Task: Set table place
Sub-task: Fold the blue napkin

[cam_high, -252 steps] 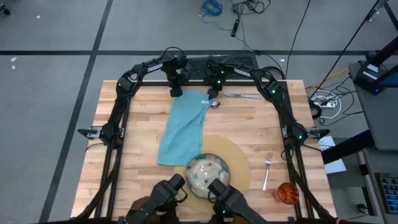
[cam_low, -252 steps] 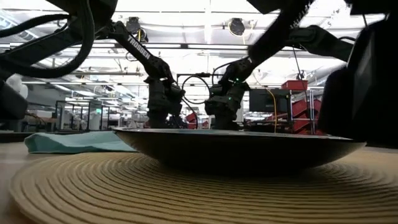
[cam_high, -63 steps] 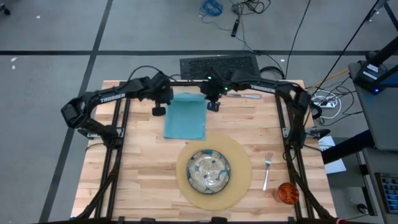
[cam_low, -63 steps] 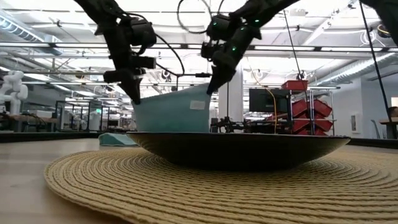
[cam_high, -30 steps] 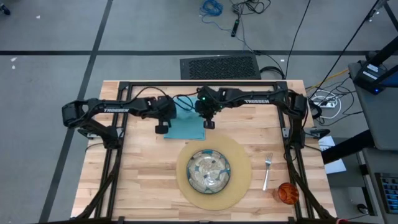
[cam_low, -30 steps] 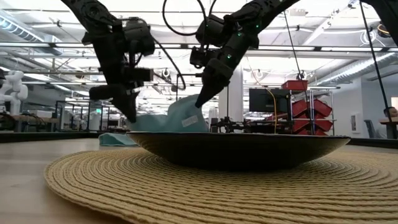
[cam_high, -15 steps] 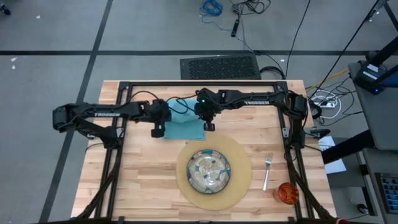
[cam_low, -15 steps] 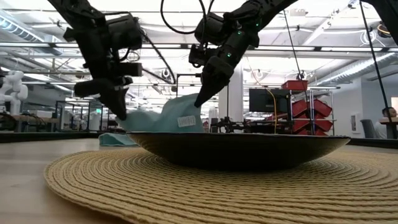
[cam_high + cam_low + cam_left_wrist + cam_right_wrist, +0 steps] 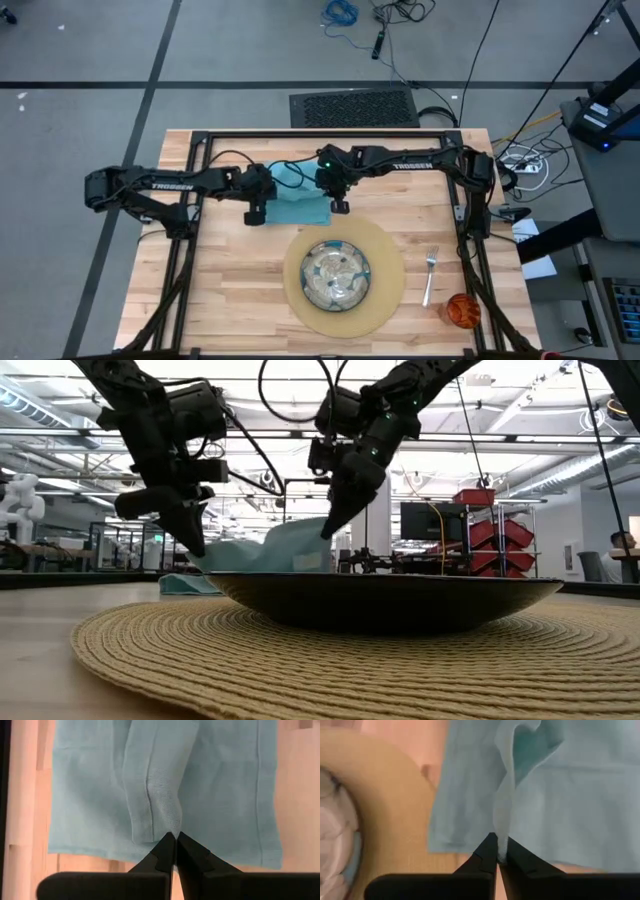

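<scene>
Nearest us the placemat [image 9: 345, 277] lies on the worktop [image 9: 225, 290] with the plate [image 9: 336, 277] on it, fork [image 9: 430, 274] and orange cup [image 9: 463, 310] off to its right, so we judge the setting about half done. Farther back, left gripper [image 9: 254, 214] and right gripper [image 9: 339, 205] each have fingers pinched shut on a corner of the teal napkin [image 9: 296, 204], mid-fold behind the placemat. We see no knife or spoon, and the napkin still needs placing.

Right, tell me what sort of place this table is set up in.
Probably a robotics lab or workshop: the low view shows an open hall with ceiling strip lights, a red parts rack and a monitor; loose cables lie on the grey floor.
</scene>
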You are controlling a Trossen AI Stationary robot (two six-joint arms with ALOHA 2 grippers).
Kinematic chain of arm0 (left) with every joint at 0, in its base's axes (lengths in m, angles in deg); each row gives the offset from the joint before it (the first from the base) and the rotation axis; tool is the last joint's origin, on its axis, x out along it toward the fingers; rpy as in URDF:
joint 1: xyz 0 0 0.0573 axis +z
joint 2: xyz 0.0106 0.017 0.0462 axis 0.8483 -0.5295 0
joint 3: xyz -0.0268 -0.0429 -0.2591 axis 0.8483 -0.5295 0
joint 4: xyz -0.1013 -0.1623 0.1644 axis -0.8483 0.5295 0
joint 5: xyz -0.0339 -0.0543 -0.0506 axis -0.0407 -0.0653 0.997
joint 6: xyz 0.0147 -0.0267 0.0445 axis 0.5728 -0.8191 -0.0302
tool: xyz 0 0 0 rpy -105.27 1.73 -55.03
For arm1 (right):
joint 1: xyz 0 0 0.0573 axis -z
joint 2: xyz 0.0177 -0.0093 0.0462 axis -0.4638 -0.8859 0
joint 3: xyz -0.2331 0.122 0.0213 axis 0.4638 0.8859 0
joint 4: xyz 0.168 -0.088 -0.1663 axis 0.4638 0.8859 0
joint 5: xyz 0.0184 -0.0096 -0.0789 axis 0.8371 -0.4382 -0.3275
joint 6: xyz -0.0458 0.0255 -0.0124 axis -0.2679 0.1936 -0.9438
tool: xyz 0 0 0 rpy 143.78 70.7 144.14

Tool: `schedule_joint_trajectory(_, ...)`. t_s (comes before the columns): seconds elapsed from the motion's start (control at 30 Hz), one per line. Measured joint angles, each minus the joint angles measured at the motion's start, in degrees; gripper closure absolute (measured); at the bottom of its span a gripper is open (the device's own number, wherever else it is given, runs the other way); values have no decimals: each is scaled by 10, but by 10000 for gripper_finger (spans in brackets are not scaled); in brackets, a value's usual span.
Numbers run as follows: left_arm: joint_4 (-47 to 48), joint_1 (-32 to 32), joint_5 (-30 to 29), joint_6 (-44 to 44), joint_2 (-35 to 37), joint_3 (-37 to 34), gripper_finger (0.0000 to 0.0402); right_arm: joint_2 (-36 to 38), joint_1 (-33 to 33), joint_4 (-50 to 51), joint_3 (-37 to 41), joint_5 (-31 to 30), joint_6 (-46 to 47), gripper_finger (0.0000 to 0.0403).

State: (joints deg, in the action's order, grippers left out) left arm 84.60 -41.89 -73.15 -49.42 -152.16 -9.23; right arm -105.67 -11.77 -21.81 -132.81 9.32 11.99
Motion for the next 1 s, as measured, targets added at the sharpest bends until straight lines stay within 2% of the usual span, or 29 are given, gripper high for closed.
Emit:
schedule_joint_trajectory(0.23,0,-6,20,-2,0,0,402,0,0,-57,57,18,11,403)
schedule_joint_trajectory(0.37,1,-6,49,-4,0,0,402,0,0,-82,61,22,15,403)
schedule_joint_trajectory(0.57,2,-5,60,-11,0,0,397,0,0,-88,61,47,14,403)
schedule_joint_trajectory(0.77,3,-5,80,-12,0,0,345,0,0,-85,61,73,16,394)
schedule_joint_trajectory(1.0,27,-6,103,-15,0,0,264,0,0,-72,61,104,22,357)
